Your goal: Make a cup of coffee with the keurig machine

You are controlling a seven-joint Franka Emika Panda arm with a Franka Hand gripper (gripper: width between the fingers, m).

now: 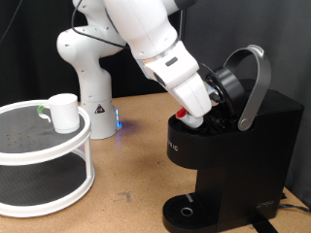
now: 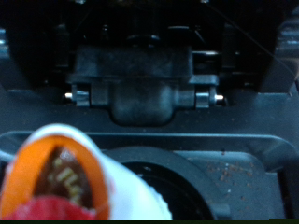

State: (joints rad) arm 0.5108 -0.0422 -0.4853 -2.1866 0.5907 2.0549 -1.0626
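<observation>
End effector (image 1: 191,114) is pushed into the open top of the keurig machine (image 1: 228,155), clamped on a small red-and-white pod (image 1: 185,116) w/ the tip right at the mouth of the brew chamber, at the machine's upper part toward the exterior view's left. Wrist view: the pod (image 2: 65,177) fills the near foreground, blurred, orange-red rim w/ white side, w/ the dark round chamber opening (image 2: 187,182) just beyond it and the black hinge block (image 2: 140,79) of the lid behind. Machine stands upright on the bench (image 1: 136,136), at the exterior view's right, long axis vertical, front w/ drip tray (image 1: 190,209) facing the exterior view's bottom-left; grey lid handle (image 1: 255,83) is swung up and tilted back, so lid is open. Arm comes down from the exterior view's top centre, slanting toward the right, wrist angled steeply down into the machine; white base (image 1: 89,87) sits behind. The cup (image 1: 63,112) is well apart from the end effector, upright on the top tier of a white round two-tier rack (image 1: 44,155) at the exterior view's left, opening up; green handle toward the exterior view's left.
</observation>
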